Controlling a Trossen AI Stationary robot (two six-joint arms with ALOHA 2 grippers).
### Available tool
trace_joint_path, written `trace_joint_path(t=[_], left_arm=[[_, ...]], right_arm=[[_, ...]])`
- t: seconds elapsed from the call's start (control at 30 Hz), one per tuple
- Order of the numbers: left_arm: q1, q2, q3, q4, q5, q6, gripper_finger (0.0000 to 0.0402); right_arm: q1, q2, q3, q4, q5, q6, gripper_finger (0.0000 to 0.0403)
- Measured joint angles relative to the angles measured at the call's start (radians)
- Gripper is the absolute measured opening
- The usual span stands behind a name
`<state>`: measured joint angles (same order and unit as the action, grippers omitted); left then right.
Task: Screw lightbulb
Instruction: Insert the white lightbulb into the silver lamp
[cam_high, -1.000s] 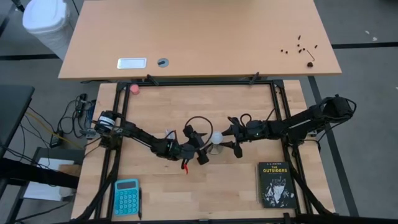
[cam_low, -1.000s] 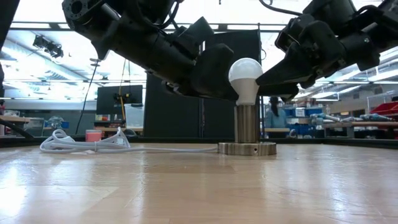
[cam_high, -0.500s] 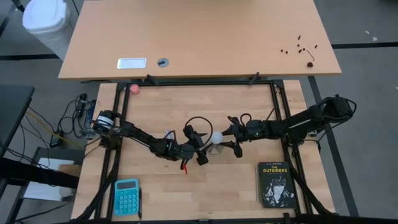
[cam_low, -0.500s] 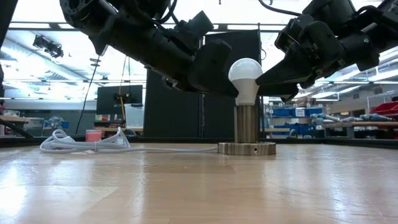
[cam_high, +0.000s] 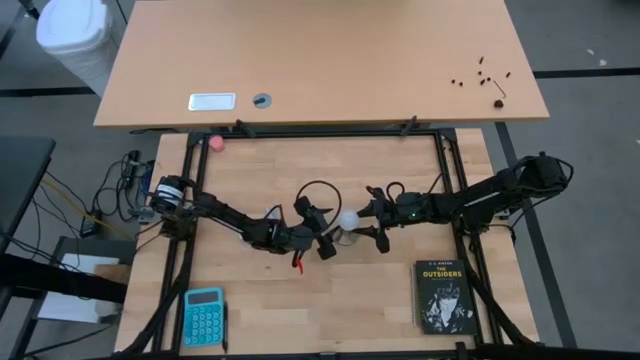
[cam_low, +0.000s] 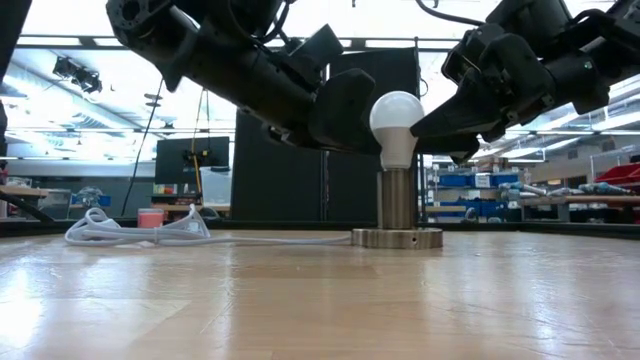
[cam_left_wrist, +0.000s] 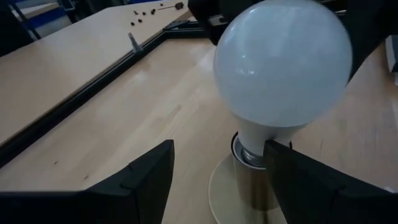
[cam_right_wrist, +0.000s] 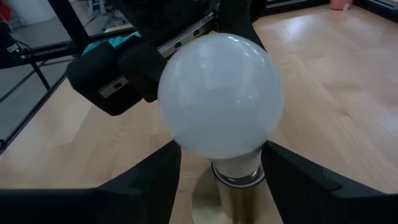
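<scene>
Table (cam_high: 400, 180): pale wood inside a black frame. My two arms reach in from either side and meet near its middle, so I have little room and must keep each turn short to stop my wrists meeting.
Left arm: my left claw (cam_left_wrist: 217, 180) sits at the bulb's base with its fingers part open above the metal post. They look just clear of it, not clamped. I judge this side's job is to steady the socket, so I would close on the post and not on the glass.
Right arm: my right claw (cam_right_wrist: 221, 168) comes from the opposite side, its fingers part open around the bulb's neck. I cannot tell whether they touch it. To turn well I would grip the neck lightly, keep my wrist in line with the post, and stop once it resists.
Socket (cam_low: 397, 237): a round metal disc with a short upright post, standing flat. A white cord (cam_low: 135, 232) trails away from it.
Lightbulb (cam_low: 397, 125): upright in the top of the socket post, between my claws. It is small, white and frosted, a smooth round globe narrowing to a white neck. A few threads show above the post, so I judge it is not fully screwed home.
</scene>
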<state>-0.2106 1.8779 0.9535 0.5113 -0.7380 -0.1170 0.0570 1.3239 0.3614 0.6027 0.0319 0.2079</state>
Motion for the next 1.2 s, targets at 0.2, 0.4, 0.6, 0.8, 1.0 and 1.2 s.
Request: trace_joint_path(t=[0.2,0.4,0.6,0.8,1.0,1.2], left_arm=[[0.001,0.000,0.000,-0.012,0.004,-0.018,0.0252],[-0.015,0.000,0.000,-0.014,0.007,0.007,0.0252],[-0.036,-0.004,0.000,-0.019,0.010,0.034,0.0252],[-0.038,-0.020,0.000,-0.033,0.002,0.036,0.0252],[-0.028,-0.020,0.000,-0.022,0.002,0.063,0.0252],[-0.008,-0.020,0.000,0.006,0.022,0.084,0.0252]], right_arm=[[-0.001,0.000,0.000,0.002,-0.005,0.000,0.0232],[-0.012,0.000,0.000,-0.009,-0.001,-0.002,0.0231],[-0.027,0.000,0.000,-0.022,0.006,-0.028,0.0231],[-0.036,0.000,0.000,-0.020,0.007,-0.054,0.0230],[-0.041,0.000,0.000,-0.020,0.004,-0.054,0.0229],[-0.041,0.000,0.000,-0.020,0.004,-0.051,0.0229]])
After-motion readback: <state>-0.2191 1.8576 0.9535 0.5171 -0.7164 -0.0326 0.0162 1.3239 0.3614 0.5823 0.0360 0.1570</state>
